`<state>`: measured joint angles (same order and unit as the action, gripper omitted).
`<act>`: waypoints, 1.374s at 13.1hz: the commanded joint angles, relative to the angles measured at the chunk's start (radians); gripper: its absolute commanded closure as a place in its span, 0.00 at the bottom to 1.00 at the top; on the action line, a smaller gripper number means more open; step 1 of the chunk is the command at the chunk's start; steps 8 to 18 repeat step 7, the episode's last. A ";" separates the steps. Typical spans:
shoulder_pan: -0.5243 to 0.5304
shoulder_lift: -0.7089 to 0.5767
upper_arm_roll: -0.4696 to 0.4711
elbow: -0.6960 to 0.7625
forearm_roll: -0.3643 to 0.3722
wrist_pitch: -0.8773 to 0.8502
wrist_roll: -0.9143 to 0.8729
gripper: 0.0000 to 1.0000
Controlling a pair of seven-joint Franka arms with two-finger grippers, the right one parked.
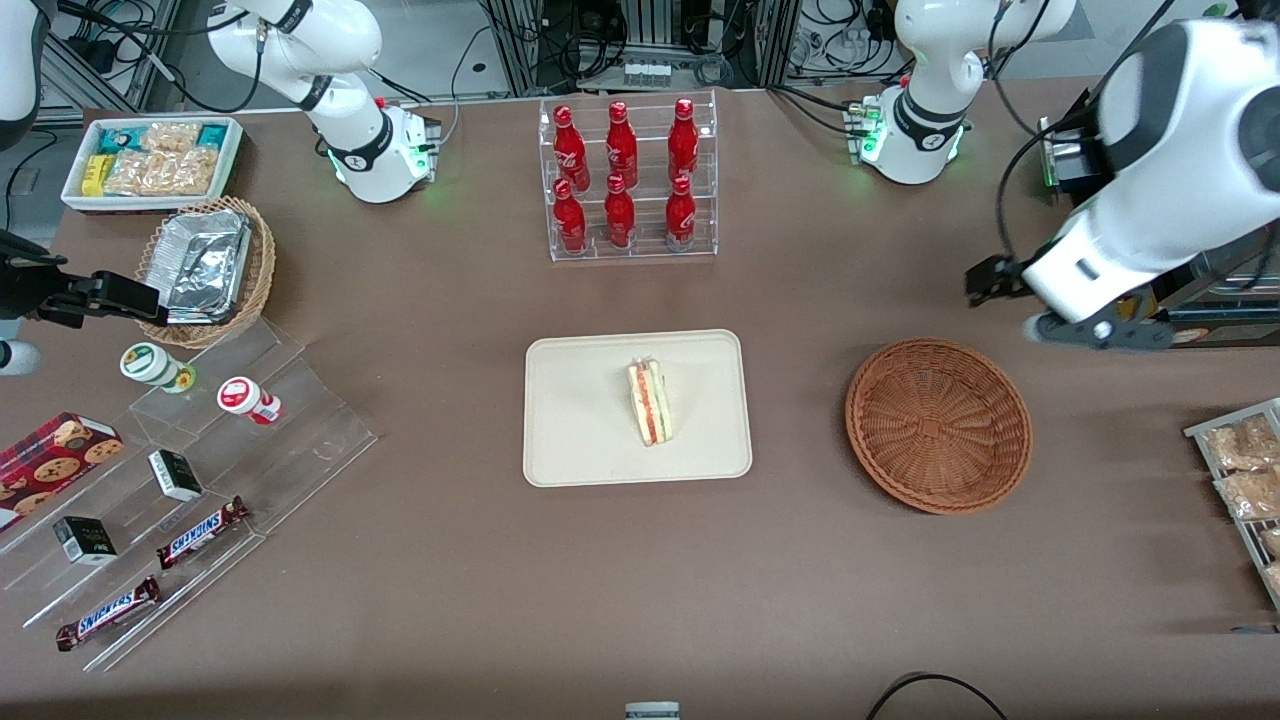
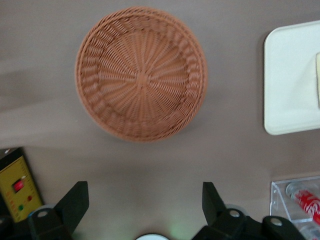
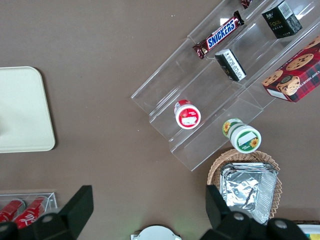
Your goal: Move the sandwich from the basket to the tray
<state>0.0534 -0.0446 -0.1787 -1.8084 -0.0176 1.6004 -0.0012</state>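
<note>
Gripper [image 2: 145,210] of the working arm has jaws spread wide w/ nothing between them; it hangs high over the tabletop [image 1: 450,600], at the right edge of the front view, above and farther from that camera than the basket [image 1: 938,425]. Basket is empty, center-right of the front frame. Sandwich [image 1: 650,402] lies on its side inside the tray [image 1: 570,440], at frame center. So, judging by this, placing looks done; approx. nothing is left except parking the arm.
</note>
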 commanded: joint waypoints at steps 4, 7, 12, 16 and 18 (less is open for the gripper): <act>-0.020 -0.072 0.061 0.035 -0.004 -0.118 0.030 0.00; -0.021 -0.092 0.077 0.043 0.014 -0.126 0.030 0.00; -0.021 -0.092 0.077 0.043 0.014 -0.126 0.030 0.00; -0.021 -0.092 0.077 0.043 0.014 -0.126 0.030 0.00; -0.021 -0.092 0.077 0.043 0.014 -0.126 0.030 0.00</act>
